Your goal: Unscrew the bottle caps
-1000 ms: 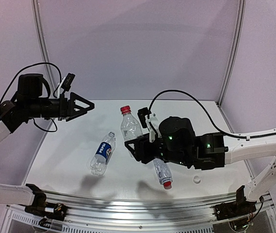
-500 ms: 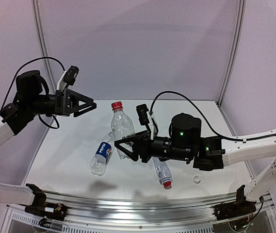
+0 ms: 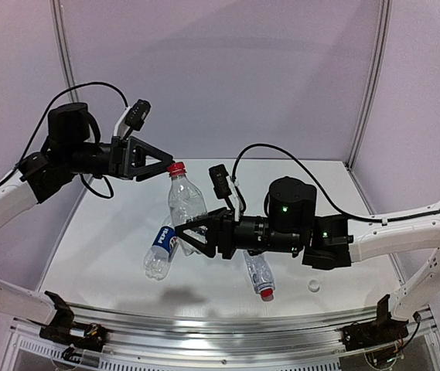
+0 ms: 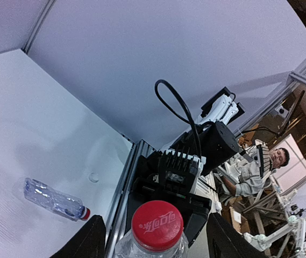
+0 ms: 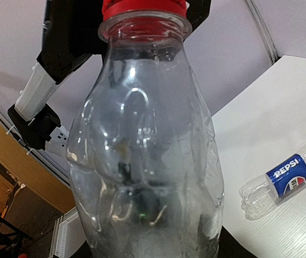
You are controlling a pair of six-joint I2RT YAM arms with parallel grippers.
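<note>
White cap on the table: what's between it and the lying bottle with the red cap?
Nothing, just bare table between the white cap and that lying bottle, as the top view shows.

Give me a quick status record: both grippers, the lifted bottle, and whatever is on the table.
left gripper: open, fingers either side of the red cap, gaps showing on both sides
right gripper: shut on the held bottle, raised above the table
red cap: screwed on the held bottle
Pepsi bottle: lying on the table
ribbed bottle: lying partly under the right arm, second red cap on
loose whitish cap: on the table
</note>
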